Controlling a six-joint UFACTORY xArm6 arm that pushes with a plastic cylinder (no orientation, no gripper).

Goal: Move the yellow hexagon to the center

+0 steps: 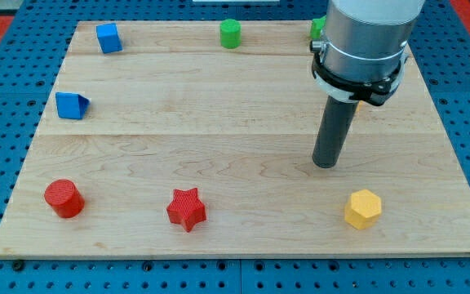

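The yellow hexagon (362, 208) lies on the wooden board (219, 139) near the view's bottom right. My tip (325, 164) stands on the board just above and slightly left of the hexagon, with a small gap between them. The rod rises into the grey arm body at the view's top right.
A red star (187, 208) and a red cylinder (64, 198) lie along the view's bottom left. A blue block (72, 105) sits at the left, a blue cube (108, 37) at the top left, a green cylinder (231, 33) at the top middle. A green block (317, 28) is partly hidden behind the arm.
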